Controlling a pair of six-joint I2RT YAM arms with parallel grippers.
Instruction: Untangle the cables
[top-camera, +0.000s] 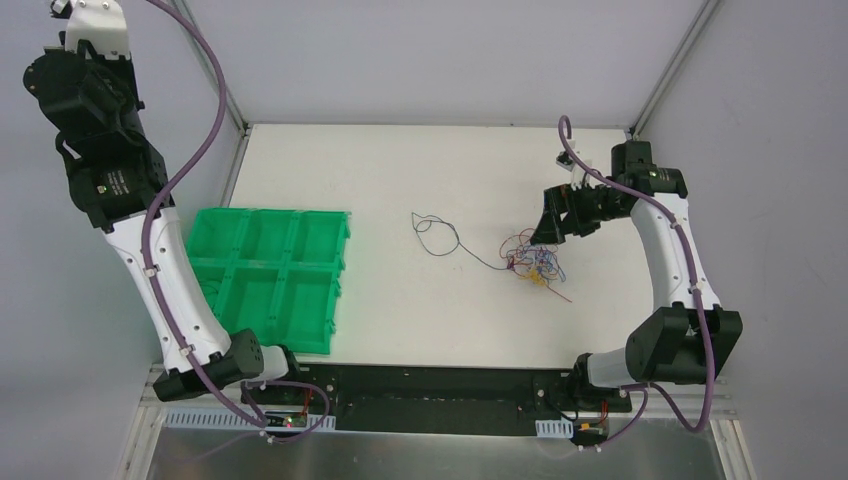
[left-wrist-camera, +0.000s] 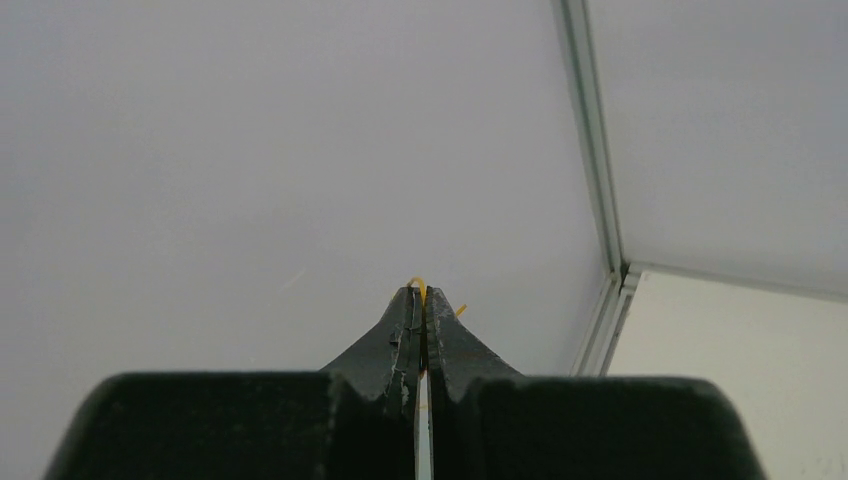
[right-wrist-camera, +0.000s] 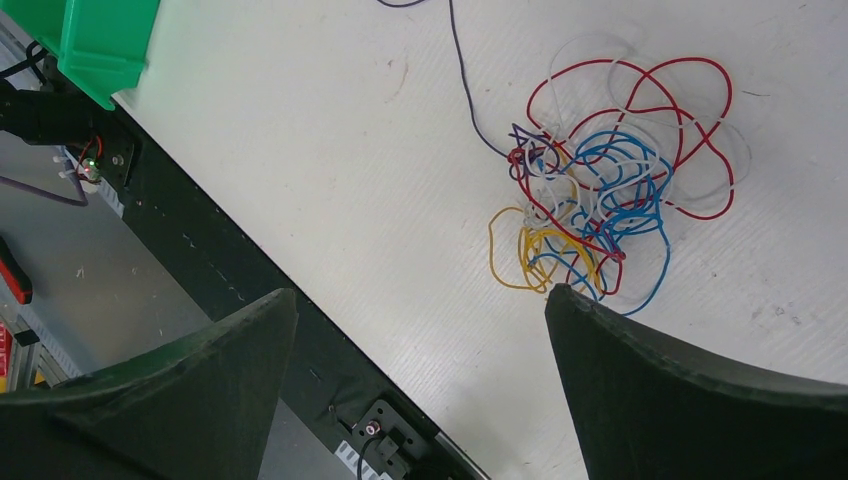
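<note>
The cables lie in a tangle (top-camera: 535, 262) of red, blue, yellow, white and purple wires on the right of the white table. It fills the upper right of the right wrist view (right-wrist-camera: 600, 190). A dark purple wire (top-camera: 437, 236) runs left out of it in a loose loop. My right gripper (top-camera: 553, 226) is open and empty, hovering at the tangle's far edge; in its own view (right-wrist-camera: 420, 292) one fingertip (right-wrist-camera: 562, 297) hangs over the yellow loops. My left gripper (left-wrist-camera: 422, 292) is raised high at the far left, shut on a short yellow wire (left-wrist-camera: 417, 282) that peeks out at its tips.
A green bin (top-camera: 270, 275) with several compartments stands at the left of the table; its corner shows in the right wrist view (right-wrist-camera: 90, 40). Grey walls and an aluminium frame post (left-wrist-camera: 595, 150) close in the cell. A black base rail (top-camera: 440, 395) runs along the near edge.
</note>
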